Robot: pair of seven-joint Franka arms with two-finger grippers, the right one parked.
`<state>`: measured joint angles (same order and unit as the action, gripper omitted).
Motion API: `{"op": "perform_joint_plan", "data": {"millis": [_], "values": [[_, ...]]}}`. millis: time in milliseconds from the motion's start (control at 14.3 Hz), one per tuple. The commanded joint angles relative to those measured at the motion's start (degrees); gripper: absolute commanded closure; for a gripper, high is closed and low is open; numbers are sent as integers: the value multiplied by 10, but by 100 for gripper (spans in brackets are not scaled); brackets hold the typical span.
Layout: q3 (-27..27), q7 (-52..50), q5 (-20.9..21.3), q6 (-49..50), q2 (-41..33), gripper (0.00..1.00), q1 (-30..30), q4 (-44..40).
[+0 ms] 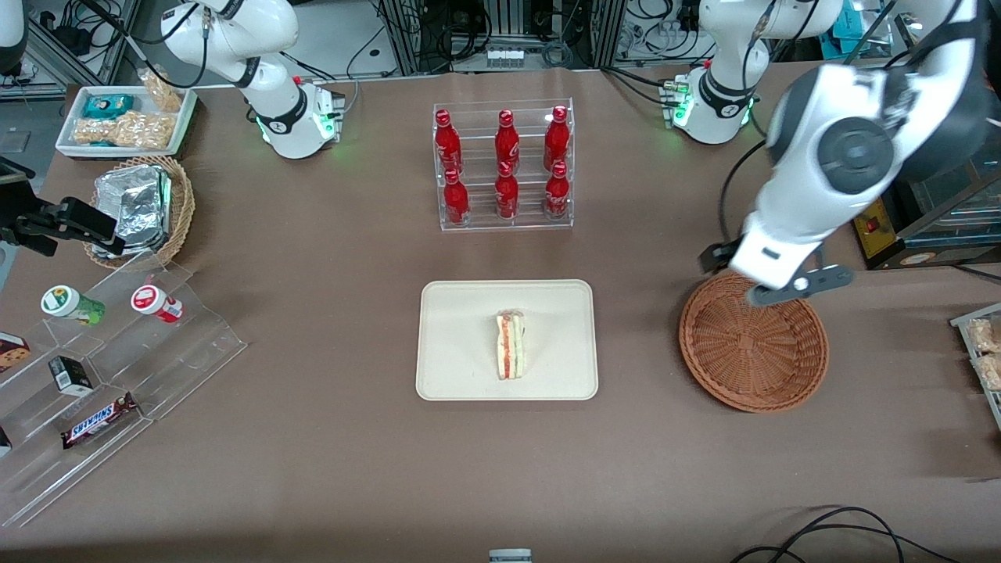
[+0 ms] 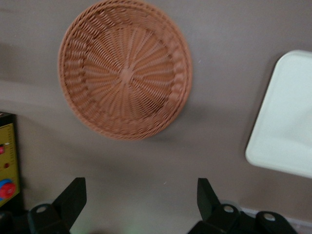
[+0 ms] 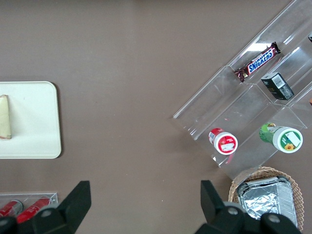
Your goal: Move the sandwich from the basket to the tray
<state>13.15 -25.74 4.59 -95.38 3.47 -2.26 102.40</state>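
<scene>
Sandwich (image 1: 511,345) lies on the cream tray (image 1: 453,313), approx. centre, cut face w/ orange-red filling up, not touched by anything. Tray sits on the brown bench (image 1: 313,438), nearer the front camera than the clear rack of red Coke bottles (image 1: 505,164). Round reddish-brown wicker basket (image 1: 752,344) is well apart from tray, toward the working arm's end, nothing in it. Hand (image 2: 141,195) hangs above the bench just beside the basket's rim, fingers (image 2: 73,197) spread wide, holding nothing.
</scene>
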Motion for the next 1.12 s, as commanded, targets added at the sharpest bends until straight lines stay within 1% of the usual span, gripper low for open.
{"op": "perform_joint_plan", "data": {"millis": [0,70,210,350,490,560,630,1050], "values": [[5,83,-17,42,-57,0,46,23],[5,110,-21,57,-61,0,61,18],[-4,160,-27,61,-66,0,67,6],[-47,223,-26,60,-65,0,56,-16],[-102,270,-26,59,-60,0,17,-46],[-131,276,-27,58,-57,0,-3,-62],[-138,276,-27,57,-53,0,-8,-71],[-139,267,-31,47,-17,0,-10,-113]]}}
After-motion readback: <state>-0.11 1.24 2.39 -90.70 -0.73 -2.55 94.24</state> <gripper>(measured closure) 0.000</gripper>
